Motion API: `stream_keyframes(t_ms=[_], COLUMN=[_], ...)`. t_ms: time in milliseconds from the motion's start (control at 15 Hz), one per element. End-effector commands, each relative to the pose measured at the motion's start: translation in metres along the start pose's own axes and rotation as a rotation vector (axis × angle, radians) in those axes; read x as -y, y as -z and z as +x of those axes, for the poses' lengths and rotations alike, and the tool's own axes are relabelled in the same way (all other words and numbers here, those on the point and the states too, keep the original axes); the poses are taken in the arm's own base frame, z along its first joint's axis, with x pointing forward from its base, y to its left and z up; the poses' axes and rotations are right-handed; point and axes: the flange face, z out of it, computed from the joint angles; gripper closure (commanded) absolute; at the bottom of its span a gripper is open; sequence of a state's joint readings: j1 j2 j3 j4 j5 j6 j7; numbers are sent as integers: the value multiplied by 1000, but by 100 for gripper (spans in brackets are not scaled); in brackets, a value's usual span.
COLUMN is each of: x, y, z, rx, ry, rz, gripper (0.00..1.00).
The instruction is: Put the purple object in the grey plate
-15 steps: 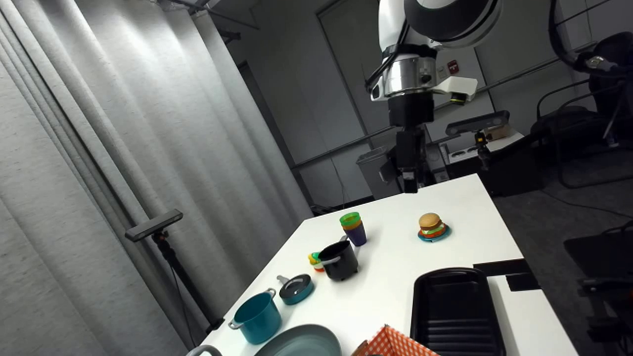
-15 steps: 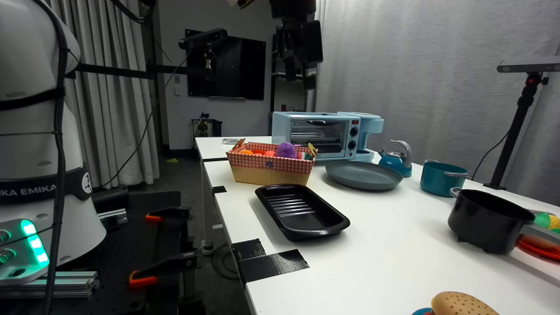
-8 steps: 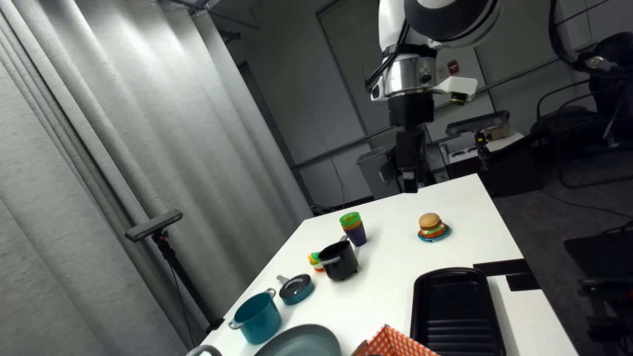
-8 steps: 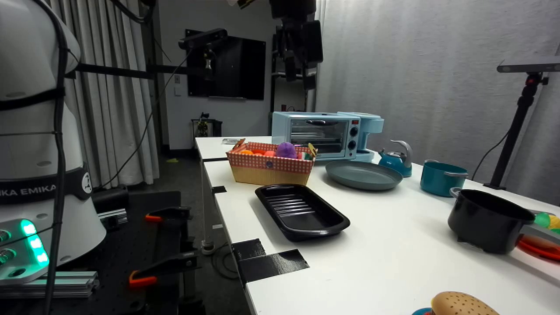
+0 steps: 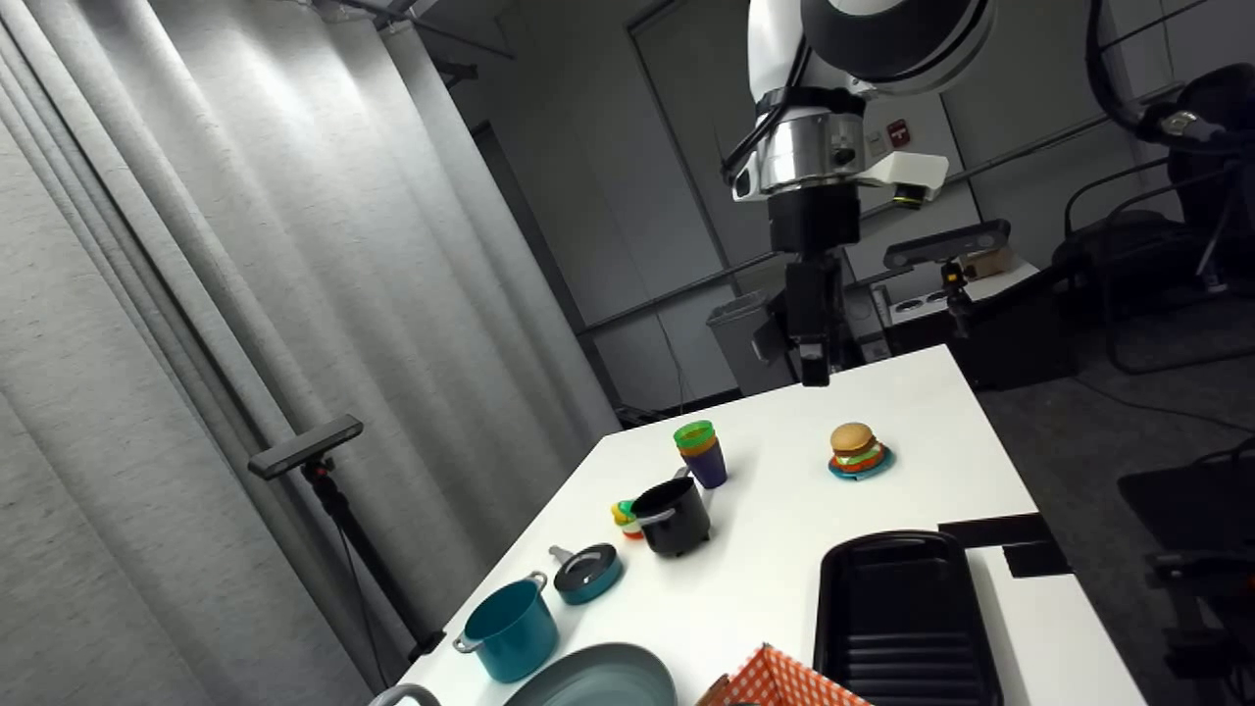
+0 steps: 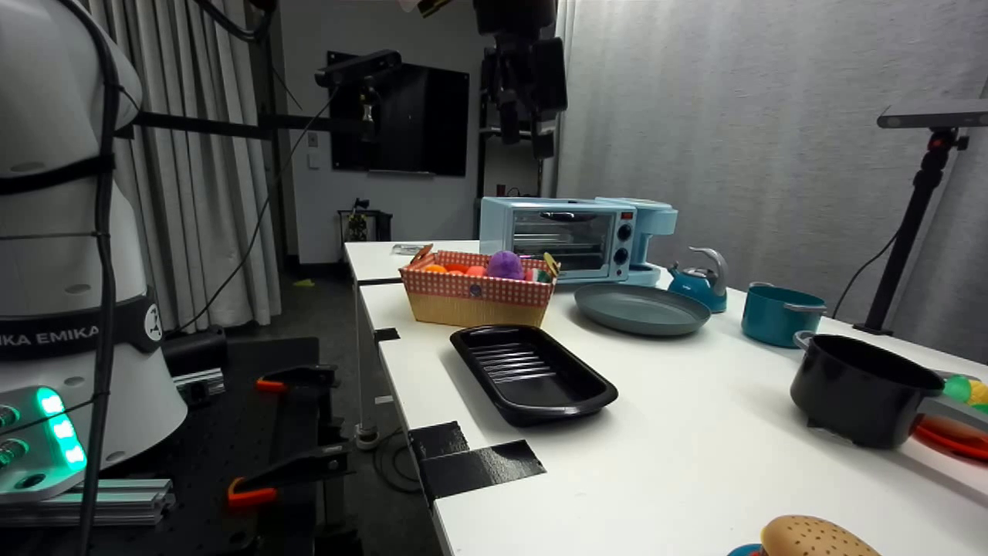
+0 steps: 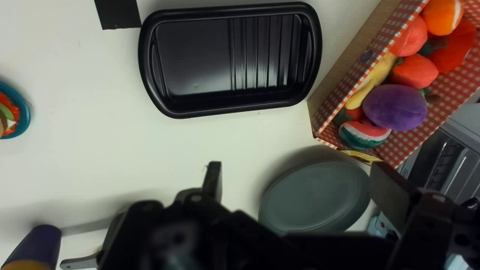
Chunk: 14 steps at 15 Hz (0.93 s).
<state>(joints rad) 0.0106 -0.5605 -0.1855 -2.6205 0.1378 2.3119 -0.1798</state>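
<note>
A round purple plush object (image 6: 505, 265) lies on other soft toys in the checked basket (image 6: 477, 303); it shows from above in the wrist view (image 7: 394, 107). A dark purple cup (image 5: 708, 468), with orange and green cups nested in it, stands upright by the black pot; it also shows in the wrist view (image 7: 39, 242). The frames do not settle which is the purple object. The round grey plate (image 6: 642, 313) lies flat beside the basket and shows in the wrist view (image 7: 315, 197). My gripper (image 7: 301, 178) is open and empty, high above the table; it also shows in an exterior view (image 6: 526, 137).
A black ribbed tray (image 6: 532, 374) lies before the basket. A black pot (image 6: 864, 390), teal pot (image 6: 781, 315) and kettle (image 6: 696, 286) stand along the far side. A blue toaster oven (image 6: 571, 239) stands behind the basket. A toy burger (image 5: 856, 446) sits on a teal dish.
My gripper has shifted very slightly, staying at the same height. The objects on the table have not moved.
</note>
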Motion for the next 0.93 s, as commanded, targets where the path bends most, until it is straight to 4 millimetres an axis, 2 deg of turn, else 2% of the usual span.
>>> stream_keyframes(t_ms=[0,533,867], x=[5,9,27], y=[-5,-31,-52], z=[-3,-13,-14], rx=[50,202,265], ry=[9,36,116], rz=[-9,-25,-41], gripper=[0,0,0])
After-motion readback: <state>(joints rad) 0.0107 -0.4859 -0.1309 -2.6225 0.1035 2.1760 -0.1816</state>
